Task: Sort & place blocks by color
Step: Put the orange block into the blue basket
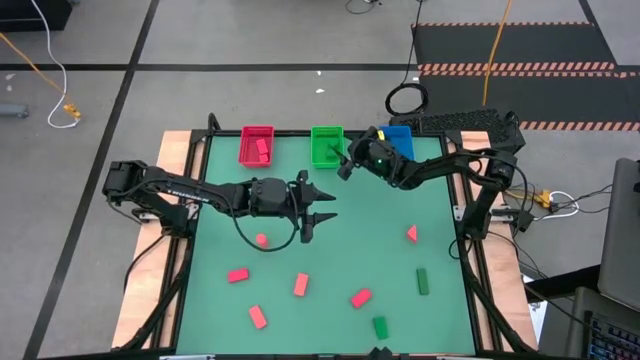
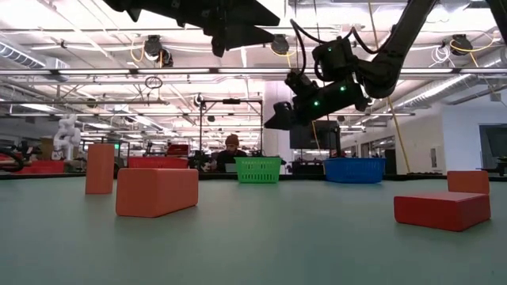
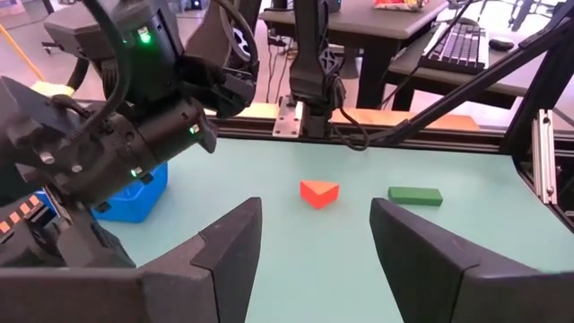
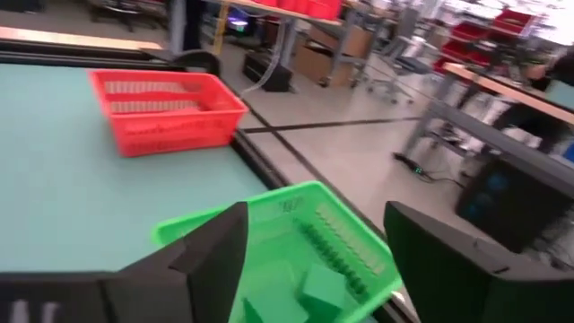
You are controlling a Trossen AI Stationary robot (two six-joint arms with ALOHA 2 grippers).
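My right gripper (image 1: 345, 162) (image 4: 314, 215) hangs open just above the green bin (image 1: 326, 146) at the far edge, with nothing between its fingers. Green blocks (image 4: 323, 287) lie in the bin below it. My left gripper (image 1: 325, 205) (image 3: 316, 205) stands open and empty above the table's middle. Loose on the mat lie red blocks (image 1: 238, 274) (image 1: 301, 285) (image 1: 361, 297), a red wedge (image 1: 411, 233) (image 3: 319, 192) and green blocks (image 1: 422, 281) (image 1: 380, 326).
The red bin (image 1: 257, 145) holds red blocks and stands left of the green one. The blue bin (image 1: 400, 138) stands right of it, partly under my right arm. More red blocks (image 1: 258, 316) (image 1: 262, 240) lie toward the near left.
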